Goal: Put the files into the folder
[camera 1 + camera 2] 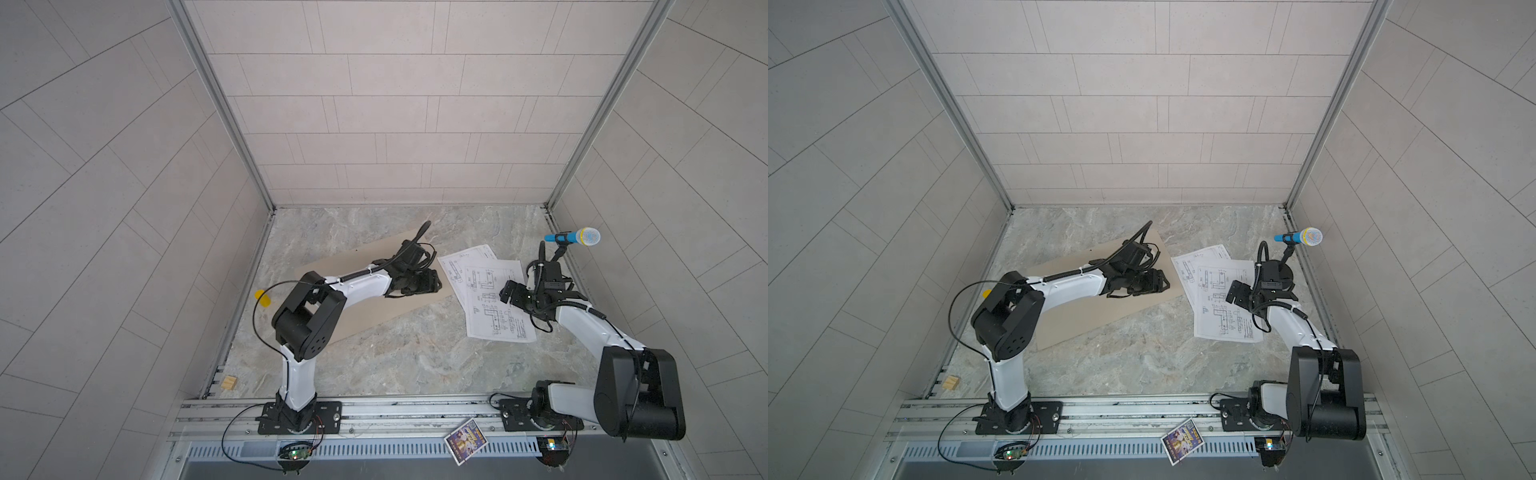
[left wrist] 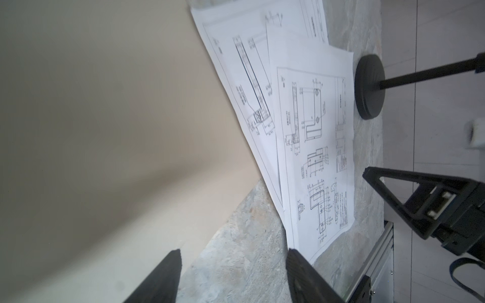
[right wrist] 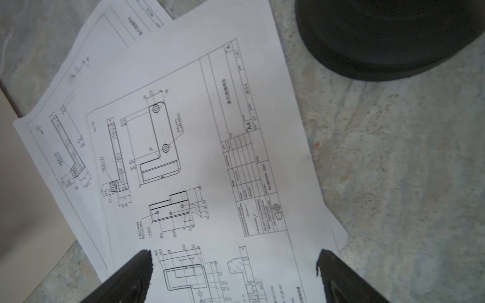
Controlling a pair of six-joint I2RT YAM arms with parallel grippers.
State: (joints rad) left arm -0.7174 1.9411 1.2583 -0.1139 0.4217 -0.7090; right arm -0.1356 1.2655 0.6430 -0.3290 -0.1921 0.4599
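You are looking down at the files (image 3: 183, 147), white sheets with black drawings, lying one partly on top of the other on the grey stone table (image 3: 393, 170). Your right gripper (image 3: 233, 265) is hanging over the top sheet, its two black fingers (image 3: 131, 275) standing wide apart. A round black base (image 3: 380, 39) is sitting close by the sheets. The tan folder (image 3: 23, 210) is peeking in right beside the bottom sheet

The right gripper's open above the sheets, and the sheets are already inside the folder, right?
No. The sheets are not inside the folder; both top views show them on the table beside it. The right gripper is open above them.
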